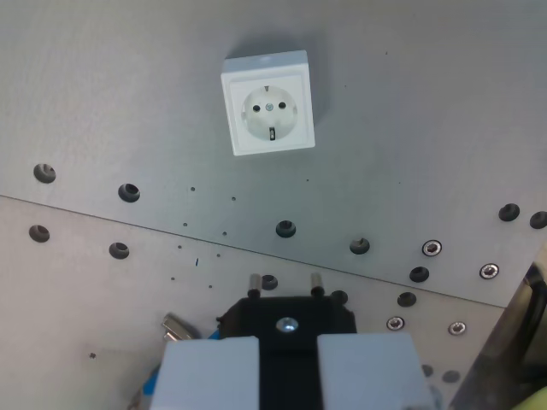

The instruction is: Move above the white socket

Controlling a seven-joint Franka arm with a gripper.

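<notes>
The white socket (268, 104) is a square wall-type box with a round recess and two pin holes, sitting on the grey metal plate (427, 102) in the upper middle of the wrist view. My gripper (289, 363) fills the bottom edge. Its two white fingers (209, 371) are shut on a black plug (289, 318), whose two metal pins (254, 282) point toward the socket. The plug's pins are well below the socket in the picture, a clear stretch of plate between them.
The plate has rows of round holes (129, 191) and several screws (432, 248) toward the wrist view's right. A seam (102, 218) runs diagonally across it. A dark frame edge (521, 342) stands at the lower right. A small metal cylinder (175, 325) lies left of the plug.
</notes>
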